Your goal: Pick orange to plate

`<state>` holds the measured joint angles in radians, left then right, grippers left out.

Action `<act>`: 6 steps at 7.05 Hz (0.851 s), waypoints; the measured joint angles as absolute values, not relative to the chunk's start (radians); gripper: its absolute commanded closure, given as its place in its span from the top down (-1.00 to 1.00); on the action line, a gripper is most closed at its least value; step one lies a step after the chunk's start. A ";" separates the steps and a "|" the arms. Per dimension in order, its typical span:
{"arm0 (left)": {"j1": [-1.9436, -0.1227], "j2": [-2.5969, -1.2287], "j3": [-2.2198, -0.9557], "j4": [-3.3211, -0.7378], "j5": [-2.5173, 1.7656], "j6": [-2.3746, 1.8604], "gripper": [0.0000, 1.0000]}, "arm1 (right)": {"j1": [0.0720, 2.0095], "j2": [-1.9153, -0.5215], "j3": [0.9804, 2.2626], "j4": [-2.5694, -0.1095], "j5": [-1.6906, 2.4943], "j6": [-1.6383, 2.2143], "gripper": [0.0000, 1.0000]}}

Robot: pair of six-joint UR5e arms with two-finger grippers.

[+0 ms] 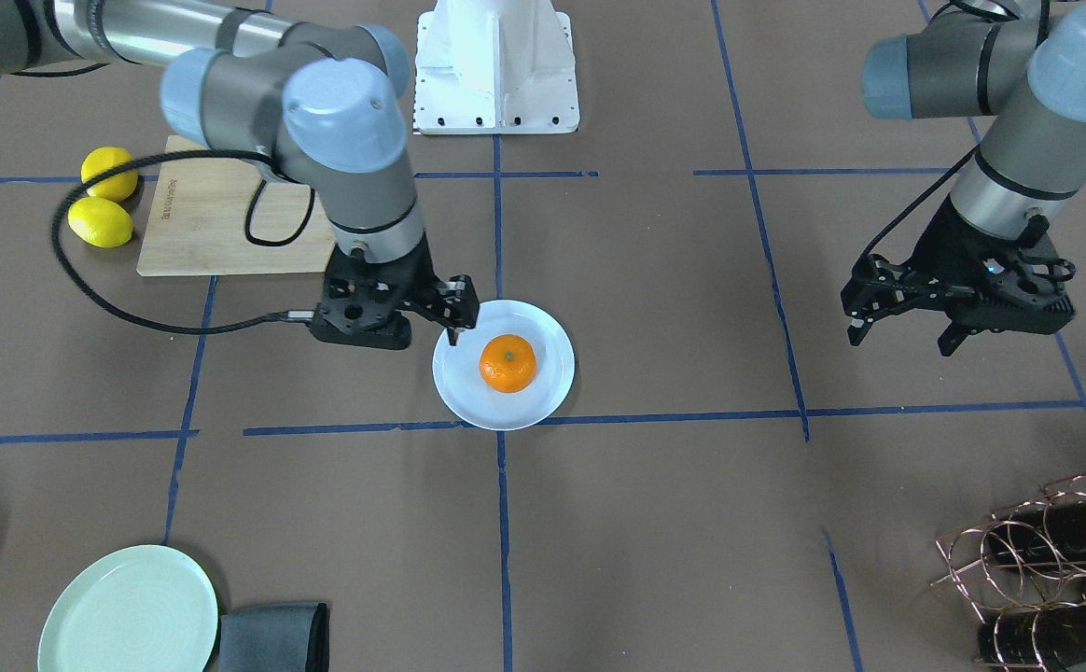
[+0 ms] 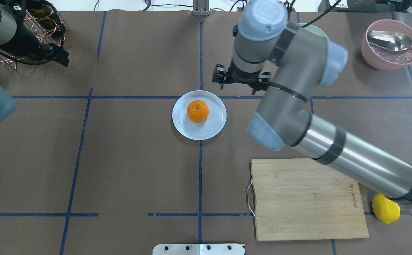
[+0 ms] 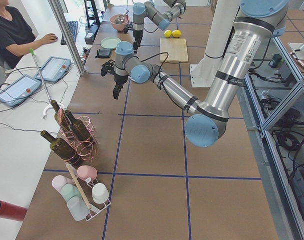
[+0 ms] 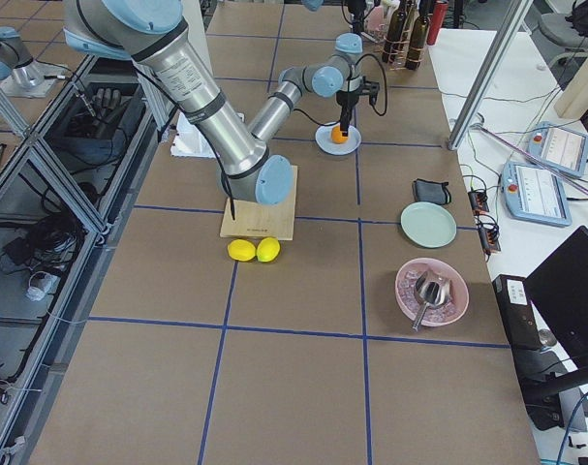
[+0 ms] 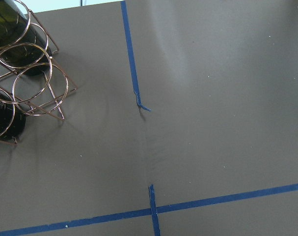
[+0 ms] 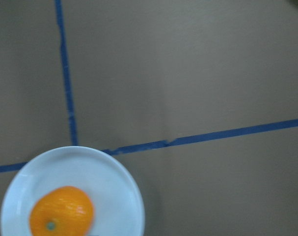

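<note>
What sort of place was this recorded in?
Likely a robotics lab workcell: two robot arms over a table gridded with blue tape, and a seated operator beside teach pendants at the side.

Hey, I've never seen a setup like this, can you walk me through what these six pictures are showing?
It is a robot with two jointed arms at a brown table marked with blue tape. Each arm ends in a two-fingered tool. Four pictures come from fixed cameras: one facing the robot, one behind it looking down, one at each table end. The last two come from cameras on the wrists, looking down at the table. An orange lies on a small pale plate mid-table. The right tool hangs open by the plate's rim, holding nothing; the left tool is open and empty too, off to the side. Elsewhere lie two lemons beside a wooden board, a green plate, a bottle rack and a pink bowl with a spoon.
</note>
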<state>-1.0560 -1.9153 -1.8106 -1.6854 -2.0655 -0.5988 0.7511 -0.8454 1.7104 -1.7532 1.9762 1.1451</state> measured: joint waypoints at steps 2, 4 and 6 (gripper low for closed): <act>-1.154 -1.882 -1.777 -1.679 -2.073 -0.490 1.00 | 0.892 -0.998 1.910 -1.951 2.012 0.815 1.00; -1.268 -1.872 -1.713 -1.626 -2.086 -0.255 1.00 | 1.047 -1.135 1.950 -1.984 2.094 0.536 1.00; -1.393 -1.850 -1.685 -1.527 -2.148 -0.032 1.00 | 1.228 -1.291 1.944 -1.981 2.205 0.236 1.00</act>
<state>-1.3929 -1.8505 -1.6850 -1.5275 -2.1484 -0.0322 1.2279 -1.2909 1.9442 -1.9815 2.2045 0.2362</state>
